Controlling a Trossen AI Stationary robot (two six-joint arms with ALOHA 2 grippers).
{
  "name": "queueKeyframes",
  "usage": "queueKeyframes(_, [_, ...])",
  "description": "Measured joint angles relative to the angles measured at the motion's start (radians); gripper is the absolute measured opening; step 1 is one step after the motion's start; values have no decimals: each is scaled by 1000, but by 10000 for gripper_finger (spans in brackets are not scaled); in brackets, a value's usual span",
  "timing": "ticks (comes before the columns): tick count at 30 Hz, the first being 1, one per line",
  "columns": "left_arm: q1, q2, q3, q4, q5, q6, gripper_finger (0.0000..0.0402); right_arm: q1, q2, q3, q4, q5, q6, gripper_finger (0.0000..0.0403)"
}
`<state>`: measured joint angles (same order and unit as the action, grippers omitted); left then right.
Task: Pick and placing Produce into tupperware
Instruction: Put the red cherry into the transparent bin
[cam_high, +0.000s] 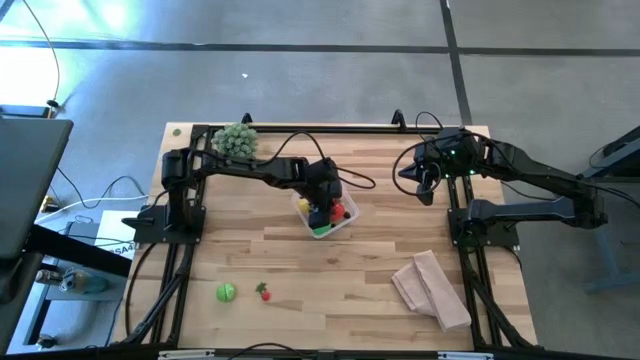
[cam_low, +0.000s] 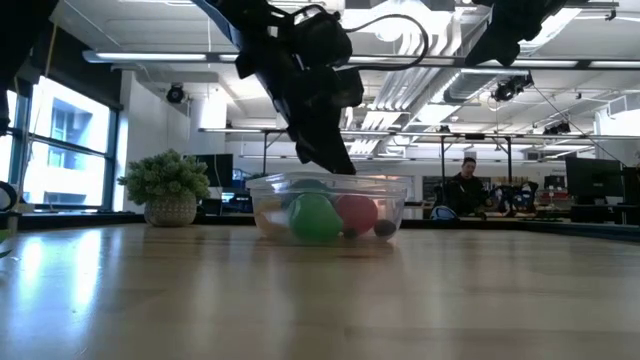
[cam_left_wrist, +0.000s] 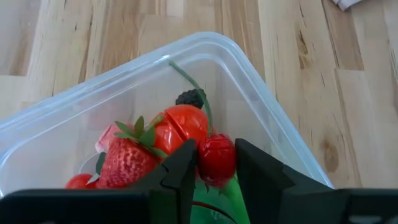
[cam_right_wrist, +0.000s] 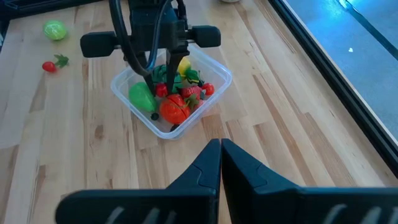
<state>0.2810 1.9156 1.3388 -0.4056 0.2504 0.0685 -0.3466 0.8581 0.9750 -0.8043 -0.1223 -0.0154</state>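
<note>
The clear tupperware (cam_high: 325, 213) sits mid-table and holds several toy produce pieces: a strawberry (cam_left_wrist: 124, 163), a tomato (cam_left_wrist: 183, 124) and a green piece (cam_right_wrist: 142, 96). My left gripper (cam_left_wrist: 216, 163) reaches down into it, shut on a small red cherry (cam_left_wrist: 216, 155). Near the front edge lie a green fruit (cam_high: 226, 292) and a small red one with green leaves (cam_high: 264, 291). My right gripper (cam_right_wrist: 221, 149) is shut on nothing and hangs above the table's far right part (cam_high: 427, 190). My left gripper pinches the red cherry by its two sides (cam_left_wrist: 217, 168) between its two fingers. The fingers slant down from above into the tupperware. The cherry sits inside the rim over the other pieces, and its thin green stem (cam_left_wrist: 193, 87) trails away from it. Whether it rests on them, I cannot tell.
A pale-green ball plant in a pot (cam_high: 235, 140) stands at the far left corner. A tan folded cloth (cam_high: 432, 288) lies at the near right. Bare wood stretches between the tupperware and the two loose fruits. A person (cam_low: 465, 185) sits in the room behind.
</note>
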Motion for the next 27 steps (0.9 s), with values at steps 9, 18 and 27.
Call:
queueKeyframes(9, [0,0,0,-4,1,2,174,0,0,0,0,0,0,4])
queueKeyframes(18, [-27,-32,54,-118,-20,3,190,0,0,0,0,0,0,4])
queueKeyframes(27, [-143,-133,147,-436,-150,-44,191,0,0,0,0,0,0,4])
